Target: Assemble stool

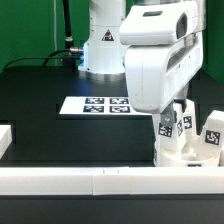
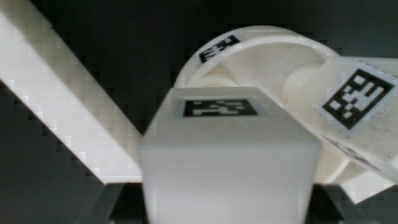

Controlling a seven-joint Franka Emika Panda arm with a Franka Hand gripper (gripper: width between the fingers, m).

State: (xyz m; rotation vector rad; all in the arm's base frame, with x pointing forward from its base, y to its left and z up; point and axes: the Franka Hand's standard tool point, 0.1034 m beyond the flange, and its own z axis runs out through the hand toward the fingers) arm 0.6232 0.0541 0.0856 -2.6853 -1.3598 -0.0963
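The round white stool seat (image 1: 182,152) lies at the exterior view's right, against the front rail. Two white tagged legs (image 1: 212,136) stand up from it. My gripper (image 1: 166,130) is over the seat's near side, shut on a third white leg (image 1: 164,126) held upright. In the wrist view this held leg (image 2: 222,150) fills the middle, its tag facing the camera, with my dark fingers (image 2: 125,207) at both its sides. Behind it are the seat's curved rim (image 2: 267,58) and one standing leg (image 2: 361,95). I cannot tell whether the held leg's lower end touches the seat.
The marker board (image 1: 97,104) lies mid-table in front of the robot base. A long white rail (image 1: 90,181) runs along the front edge and also shows in the wrist view (image 2: 63,95). A white block (image 1: 5,140) sits at the exterior view's left.
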